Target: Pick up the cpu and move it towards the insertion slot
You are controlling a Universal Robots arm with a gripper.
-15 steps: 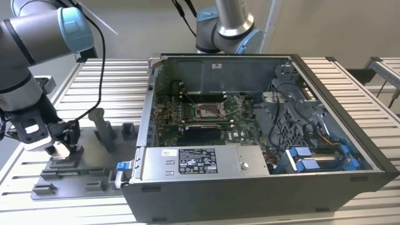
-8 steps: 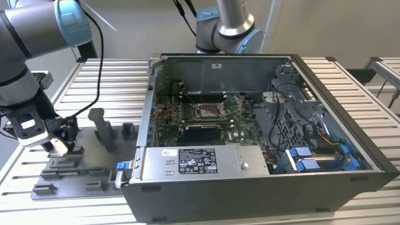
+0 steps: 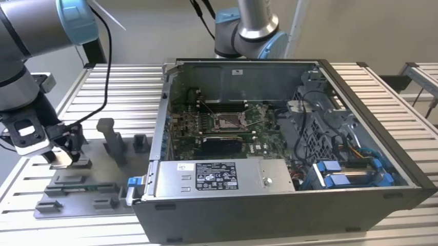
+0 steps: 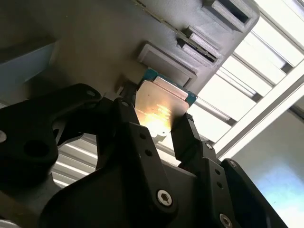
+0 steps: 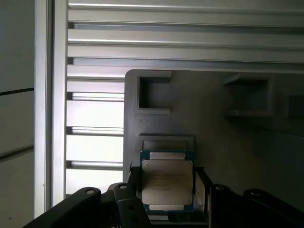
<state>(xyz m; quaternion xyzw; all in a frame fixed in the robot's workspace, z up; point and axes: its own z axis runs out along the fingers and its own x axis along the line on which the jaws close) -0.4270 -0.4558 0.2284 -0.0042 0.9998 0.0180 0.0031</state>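
case (image 3: 274,215) open above insertion slot (image 3: 229,121), wall (image 3: 161,128) beside fixture (image 3: 72,197)

My arm (image 3: 17,77) is grey metal tube with light-blue joint caps (image 3: 72,18); a black cable (image 3: 106,66) hangs alongside. Rear tube (image 3: 255,13) is silver with the same blue cap. Wrist block (image 3: 19,117) is dark with a white patch (image 3: 27,131). My tool (image 4: 156,114) is matte black, with blocky linked fingers (image 4: 190,137) and small round socket-head screws (image 4: 164,197) in the links.
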